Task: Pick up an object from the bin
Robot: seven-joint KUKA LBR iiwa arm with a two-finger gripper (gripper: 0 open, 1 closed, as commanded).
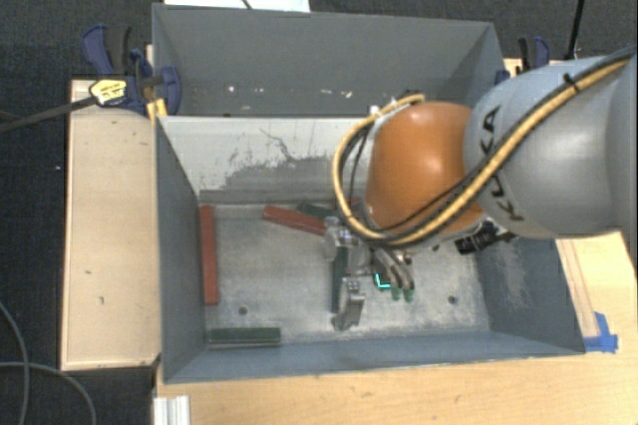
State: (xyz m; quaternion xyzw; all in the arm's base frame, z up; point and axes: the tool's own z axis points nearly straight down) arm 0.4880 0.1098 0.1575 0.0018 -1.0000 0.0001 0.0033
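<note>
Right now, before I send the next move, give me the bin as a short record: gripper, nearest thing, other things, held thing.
gripper: low over the floor of the bin, middle front
nearest thing: dark green bar, pointing front to back, right at the gripper's fingers
left wall: long reddish-brown bar lying along it
front left corner: dark green flat bar
held thing: cannot tell
</note>
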